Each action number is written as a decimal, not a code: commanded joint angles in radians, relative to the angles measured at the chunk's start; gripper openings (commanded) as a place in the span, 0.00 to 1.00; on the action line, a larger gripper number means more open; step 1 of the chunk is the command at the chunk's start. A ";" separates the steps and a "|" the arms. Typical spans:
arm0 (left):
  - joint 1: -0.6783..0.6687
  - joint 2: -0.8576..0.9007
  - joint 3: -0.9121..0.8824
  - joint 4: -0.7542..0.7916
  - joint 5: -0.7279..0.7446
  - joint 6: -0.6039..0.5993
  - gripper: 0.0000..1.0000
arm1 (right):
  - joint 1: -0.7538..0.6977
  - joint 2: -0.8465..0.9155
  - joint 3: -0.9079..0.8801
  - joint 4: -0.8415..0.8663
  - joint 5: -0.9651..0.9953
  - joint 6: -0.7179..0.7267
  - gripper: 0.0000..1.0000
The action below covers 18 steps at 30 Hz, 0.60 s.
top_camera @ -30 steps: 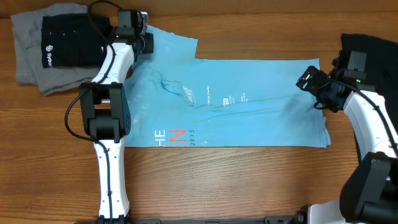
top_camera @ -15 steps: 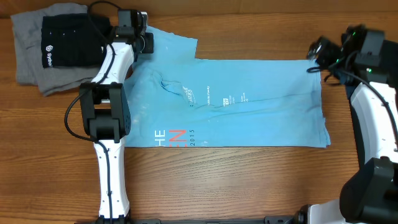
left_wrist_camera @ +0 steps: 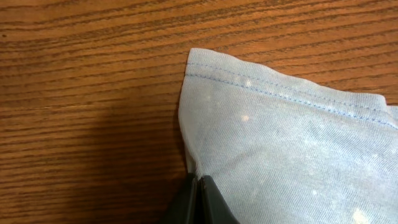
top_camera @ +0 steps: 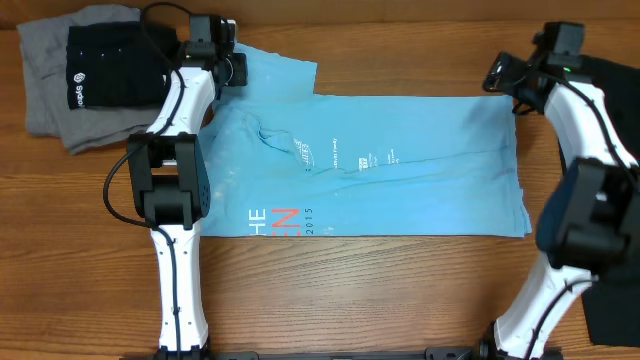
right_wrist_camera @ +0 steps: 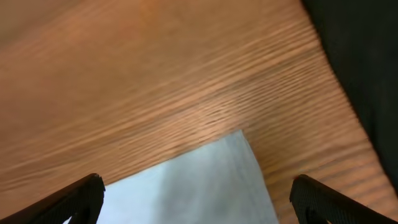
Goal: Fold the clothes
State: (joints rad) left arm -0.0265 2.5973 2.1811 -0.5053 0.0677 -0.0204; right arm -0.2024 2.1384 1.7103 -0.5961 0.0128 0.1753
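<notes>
Light blue T-shirt (top_camera: 400,170) is lying flat mid-frame. Left gripper (left_wrist_camera: 200,186) is pinching its sleeve edge at upper left, clamped tight. Right gripper (right_wrist_camera: 198,202) is hovering spread wide over the upper-right corner, and likely needs lowering squarely onto that corner before closing.

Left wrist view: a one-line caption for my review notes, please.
Left gripper shut on the edge of the light blue T-shirt, its stitched hem corner on the wooden table.
</notes>
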 commanded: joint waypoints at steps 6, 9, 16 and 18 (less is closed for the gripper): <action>-0.007 0.032 0.006 -0.029 0.002 -0.018 0.04 | 0.011 0.135 0.117 -0.038 0.077 -0.072 1.00; -0.007 0.032 0.006 -0.029 0.001 -0.018 0.04 | 0.017 0.158 0.117 -0.039 0.077 -0.072 0.97; -0.007 0.032 0.006 -0.034 0.001 -0.029 0.04 | 0.040 0.179 0.117 -0.008 0.078 -0.072 0.92; -0.007 0.032 0.006 -0.037 0.001 -0.029 0.04 | 0.044 0.179 0.117 -0.002 0.084 -0.071 0.93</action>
State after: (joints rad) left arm -0.0265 2.5973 2.1853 -0.5194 0.0677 -0.0288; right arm -0.1692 2.3108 1.7969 -0.6109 0.0826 0.1097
